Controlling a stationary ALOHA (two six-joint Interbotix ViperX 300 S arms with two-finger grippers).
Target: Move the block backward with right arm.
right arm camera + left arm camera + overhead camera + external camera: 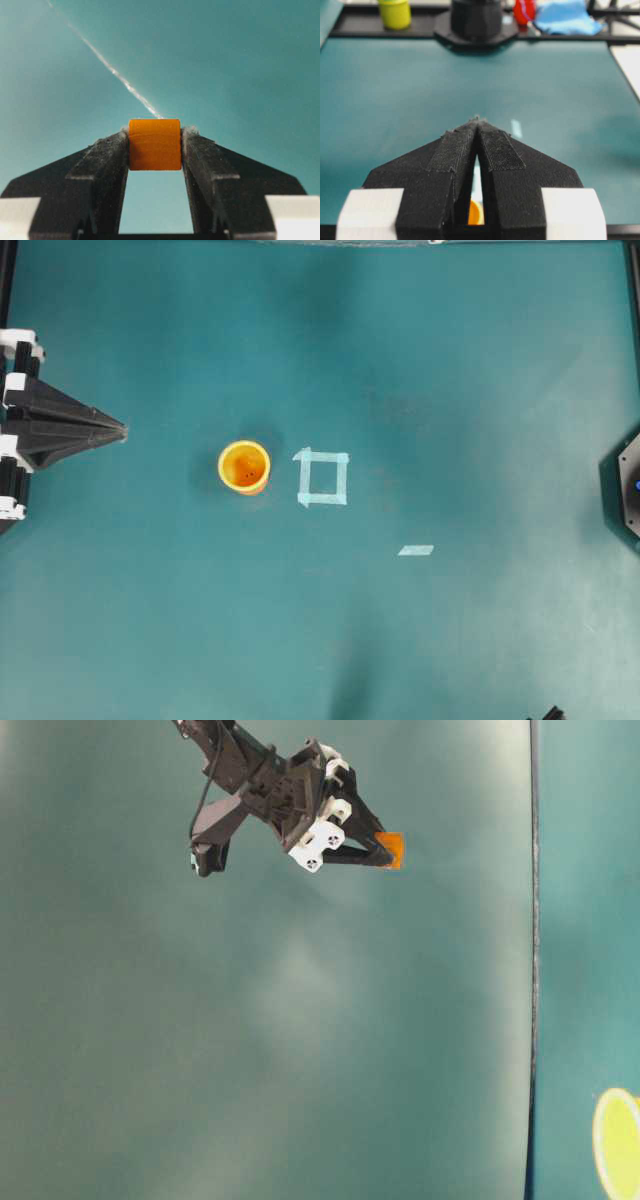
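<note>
The right pincer (155, 145) grips the block (155, 144) between its two black fingertips, held up above the teal counter (240, 60). The left pincer (122, 429) rests shut at the counter's left edge, with the cup (244, 466) beside a tape square (323, 478) mid-counter.

robot lab test bench, my two black arms bolted at a teal tabletop (450, 360), black frame rails (380, 27) along its edge, pale tape square (323, 478) marking my workspace
</note>
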